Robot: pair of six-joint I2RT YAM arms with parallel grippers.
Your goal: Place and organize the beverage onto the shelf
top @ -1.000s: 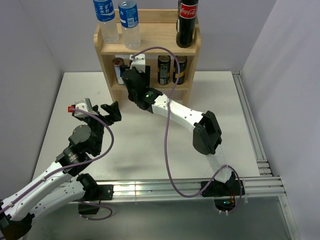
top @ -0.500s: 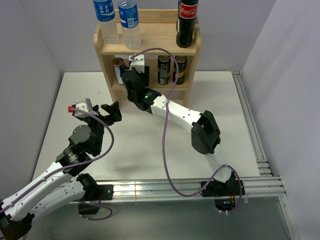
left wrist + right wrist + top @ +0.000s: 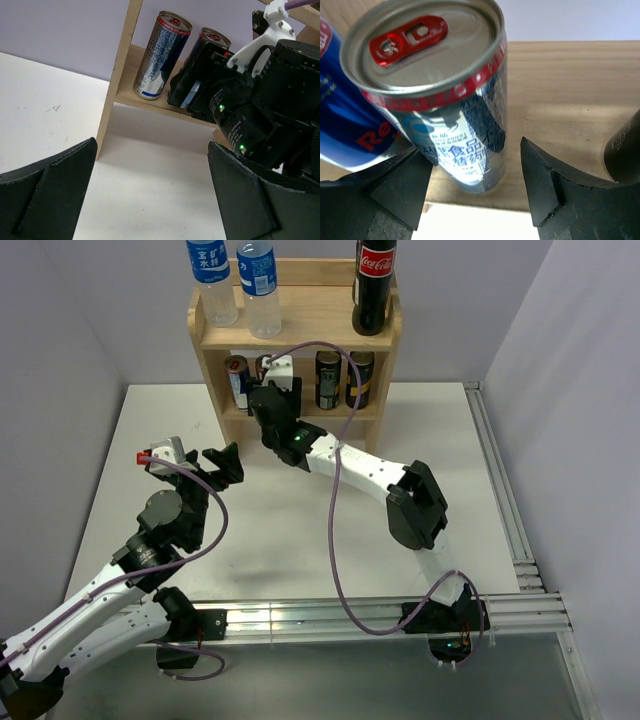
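The pale wood shelf (image 3: 296, 302) stands at the table's far edge. Its lower board (image 3: 570, 90) holds a blue and silver can (image 3: 465, 130) that stands upright between my right gripper's (image 3: 472, 150) open jaws. The left finger is close against the can and the right finger stands apart from it. My right gripper (image 3: 268, 392) is at the lower tier's front. A second blue can (image 3: 237, 380) stands just left of it and shows in the left wrist view (image 3: 160, 55). My left gripper (image 3: 222, 455) is open and empty over the table, left of the shelf.
Two dark cans (image 3: 327, 380) stand at the right of the lower tier. Two water bottles (image 3: 212, 280) and a cola bottle (image 3: 373, 285) stand on the top board. The right arm (image 3: 260, 110) fills the right of the left wrist view. Grey walls close in on both sides.
My right gripper has stayed at the lower tier, and the can's top now shows behind it. The left arm has not moved.
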